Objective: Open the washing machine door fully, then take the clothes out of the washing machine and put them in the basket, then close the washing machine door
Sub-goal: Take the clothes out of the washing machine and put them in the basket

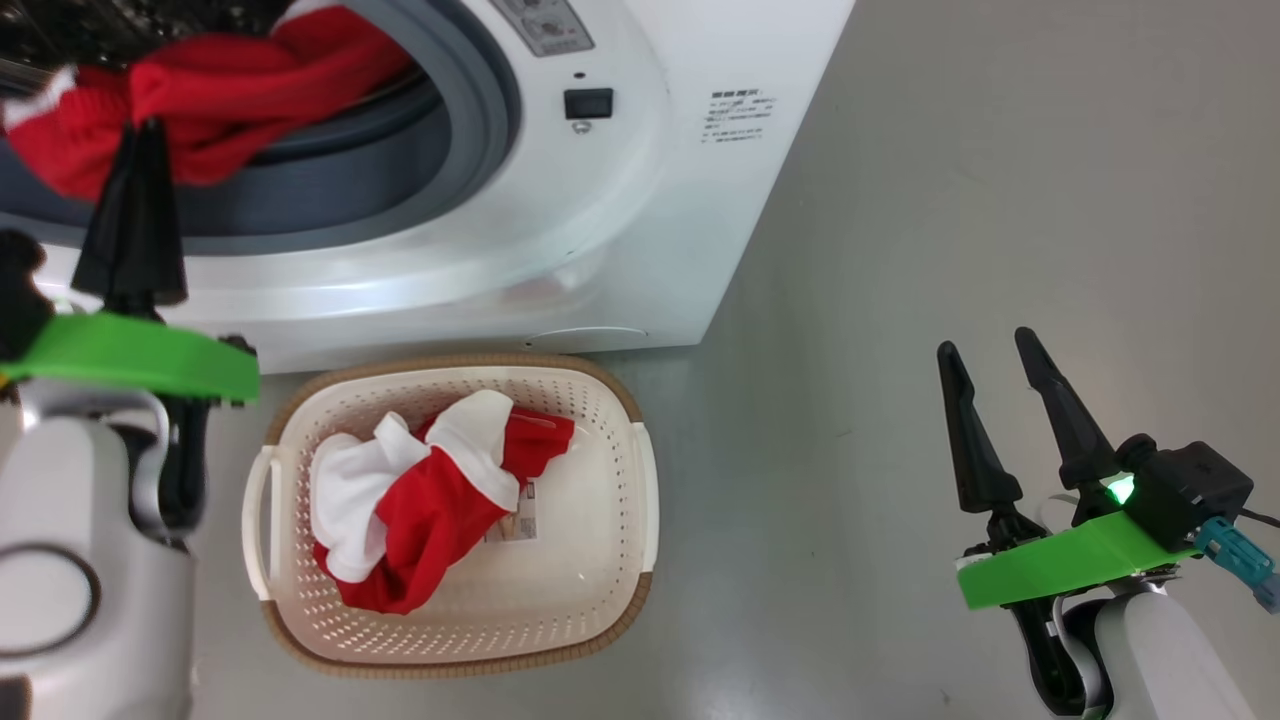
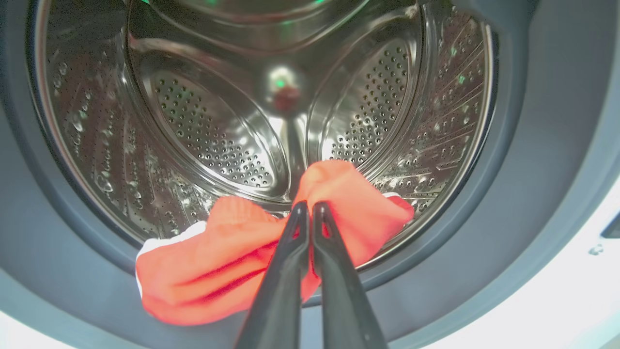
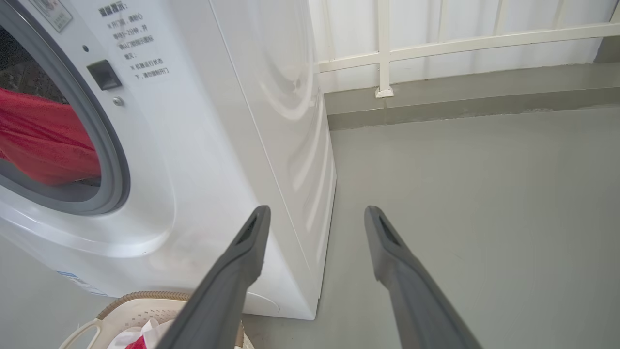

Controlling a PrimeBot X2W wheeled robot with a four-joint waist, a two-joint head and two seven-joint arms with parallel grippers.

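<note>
Left pincer [image 2: 310, 206] tight on red clothes [image 2: 218, 261] at the lip of the drum [image 2: 213, 140]; right pincer [image 1: 985, 343] agape, empty.

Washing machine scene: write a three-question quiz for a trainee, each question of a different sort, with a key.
1. True or false: the left gripper is shut on a red garment at the mouth of the washing machine.
2. What lies in the basket? A: nothing. B: a red and white garment. C: a blue towel.
3. Fill in: the right gripper hovers over the floor with its jaws ____ and nothing between them.

Key: 1 true; 2 B; 3 open.
</note>
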